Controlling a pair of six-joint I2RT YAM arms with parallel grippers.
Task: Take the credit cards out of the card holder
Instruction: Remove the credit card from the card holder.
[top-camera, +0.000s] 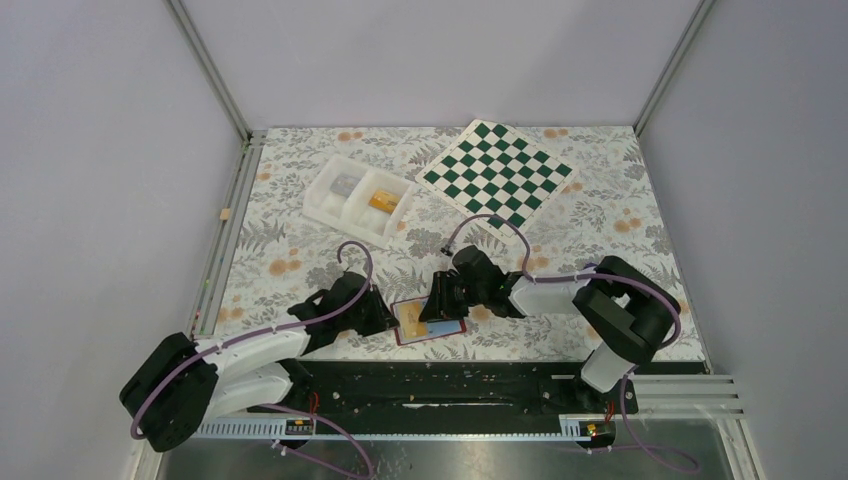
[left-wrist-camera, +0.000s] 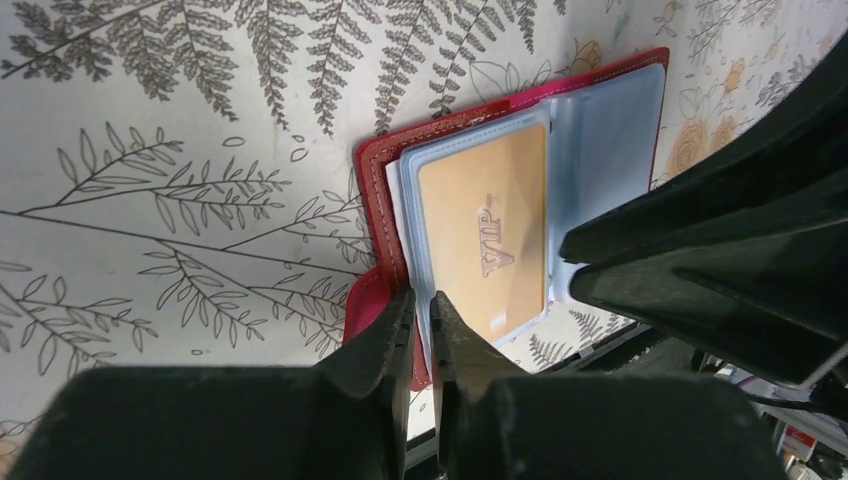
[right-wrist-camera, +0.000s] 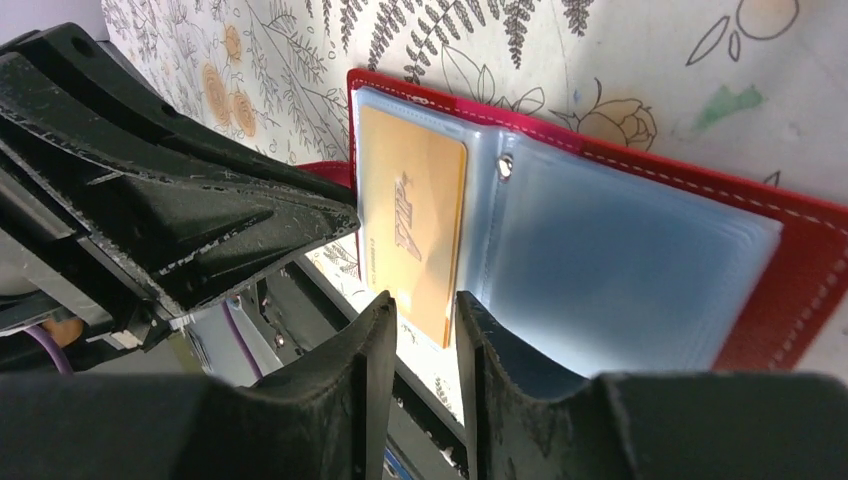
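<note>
Seen from above, a table covered in a floral-print cloth (top-camera: 600, 215) has two black robot arms reaching in from its near edge, meeting over a small red card holder (top-camera: 447, 328) that lies open and flat close to that edge, between the two grippers. The wrist views show its red stitched cover, pale blue clear sleeves fanned across the inside, and one orange-yellow credit card (left-wrist-camera: 490, 230) marked "VIP" sitting in the top sleeve on one half. The left gripper (left-wrist-camera: 422, 300) comes in at the wallet's edge beside the small red tab; its fingers are almost together, with only a thin sliver of sleeve and cover edge caught between them. The right gripper (right-wrist-camera: 425, 305) is at the end of the orange card, its fingers a narrow gap apart with the card's corner lying in that gap; whether they actually press on the card cannot be told. The two grippers crowd each other: each wrist camera has the other's black body filling one side of its view and covering part of the wallet. Well apart from all this, toward the far side of the table, stands a white two-compartment tray (top-camera: 325, 205) holding a grey item (top-camera: 345, 184) in one compartment and a yellow item (top-camera: 383, 200) in the other, and to its right lies a green-and-white chessboard (top-camera: 497, 173), turned at an angle.
</note>
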